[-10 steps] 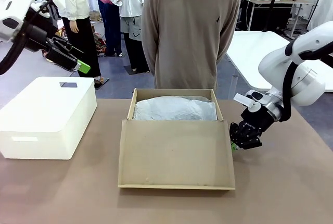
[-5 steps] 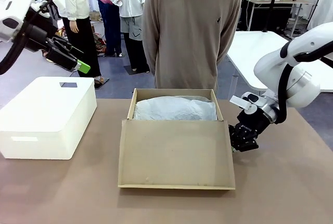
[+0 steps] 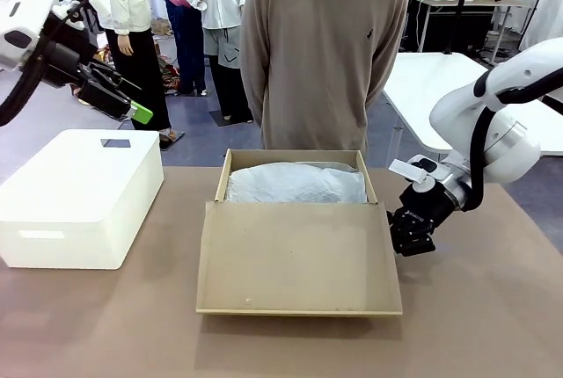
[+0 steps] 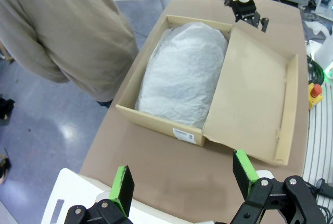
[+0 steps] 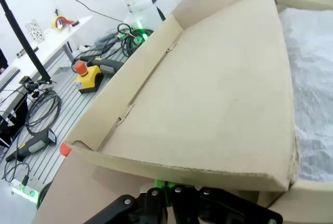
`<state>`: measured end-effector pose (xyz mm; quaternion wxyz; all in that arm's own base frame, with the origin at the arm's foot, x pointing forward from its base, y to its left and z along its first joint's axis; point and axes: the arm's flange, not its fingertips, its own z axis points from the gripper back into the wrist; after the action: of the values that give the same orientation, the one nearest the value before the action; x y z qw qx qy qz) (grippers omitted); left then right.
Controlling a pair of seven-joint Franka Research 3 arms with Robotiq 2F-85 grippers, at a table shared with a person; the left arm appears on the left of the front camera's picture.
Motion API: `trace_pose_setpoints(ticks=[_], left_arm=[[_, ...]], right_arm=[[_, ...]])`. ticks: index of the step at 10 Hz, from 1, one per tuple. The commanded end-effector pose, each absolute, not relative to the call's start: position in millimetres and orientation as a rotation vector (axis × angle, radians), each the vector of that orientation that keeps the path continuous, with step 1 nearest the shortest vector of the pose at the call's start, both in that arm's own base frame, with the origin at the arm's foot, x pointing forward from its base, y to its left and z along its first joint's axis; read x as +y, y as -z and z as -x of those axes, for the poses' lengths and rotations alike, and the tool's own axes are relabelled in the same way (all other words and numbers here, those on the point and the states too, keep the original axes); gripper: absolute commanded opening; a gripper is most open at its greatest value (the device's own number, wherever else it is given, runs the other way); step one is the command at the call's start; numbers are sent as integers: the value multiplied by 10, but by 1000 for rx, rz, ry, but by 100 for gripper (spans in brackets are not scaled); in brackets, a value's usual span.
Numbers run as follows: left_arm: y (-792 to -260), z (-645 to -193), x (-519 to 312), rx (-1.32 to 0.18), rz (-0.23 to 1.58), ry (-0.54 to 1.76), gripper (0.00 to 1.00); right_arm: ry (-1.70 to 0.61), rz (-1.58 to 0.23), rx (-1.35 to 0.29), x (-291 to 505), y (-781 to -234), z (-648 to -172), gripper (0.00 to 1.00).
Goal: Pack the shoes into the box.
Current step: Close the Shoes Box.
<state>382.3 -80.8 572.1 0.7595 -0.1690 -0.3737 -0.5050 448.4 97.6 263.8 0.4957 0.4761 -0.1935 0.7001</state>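
The box [image 3: 230, 167] stands mid-table [image 3: 493, 308] by the far edge, tissue [image 3: 295, 185] inside. The right gripper [image 3: 403, 239], fingers together, sits under the lid's [image 3: 299, 259] side; I think the lid could slip off. The left gripper [image 4: 182, 177] hangs spread apart.

The brown table [image 3: 493, 308] carries two things — the open box [image 3: 299, 259] and a white bin [image 3: 79, 198].

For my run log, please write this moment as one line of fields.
left hand: open, raised | right hand: shut, at lid right edge | box: open, tissue paper on top | person: standing behind box
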Motion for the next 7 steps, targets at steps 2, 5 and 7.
trace_pose_setpoints(ticks=[2, 5, 7], left_arm=[[-5715, -3828, -805, -824, 386, 1106, 100], [-5715, -3828, -805, -824, 386, 1106, 100], [-5715, -3828, -805, -824, 386, 1106, 100]], right_arm=[[-1639, -1267, -641, 876, -2725, -4489, 0], [-1533, -1267, -756, 802, -2849, -4500, 0], [-1435, -1253, -834, 755, -2901, -4527, 0]])
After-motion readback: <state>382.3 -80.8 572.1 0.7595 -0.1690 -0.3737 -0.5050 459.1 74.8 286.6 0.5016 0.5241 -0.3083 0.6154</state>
